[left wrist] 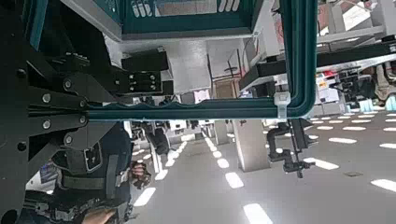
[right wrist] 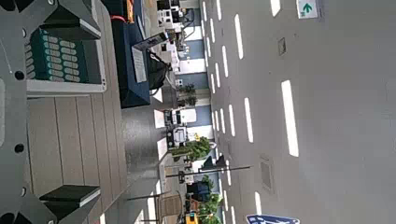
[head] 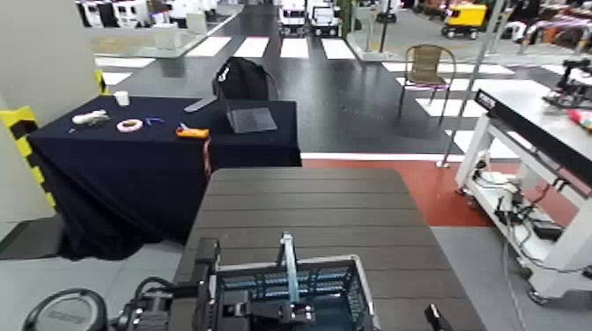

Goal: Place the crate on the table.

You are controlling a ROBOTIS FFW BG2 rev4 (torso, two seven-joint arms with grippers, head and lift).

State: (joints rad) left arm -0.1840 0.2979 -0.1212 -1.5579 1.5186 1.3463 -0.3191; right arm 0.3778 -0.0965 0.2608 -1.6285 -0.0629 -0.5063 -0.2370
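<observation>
Crate [head: 295, 286] is seen at the near edge of the table [head: 304, 207], its teal handle [head: 288, 255] upright. Left gripper [head: 204, 282] is clamped on the crate's left rim. Right gripper [head: 436, 319] sits near right; finger state cannot be told. Far slats lie open. Crate interior appears bare.

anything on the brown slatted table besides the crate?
No: in the head view the dark brown slatted table carries only the grey-blue mesh plastic crate at its near edge.

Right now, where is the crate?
In the head view the crate is bottom centre, over the near end of the table, with the left gripper at its left side.
</observation>
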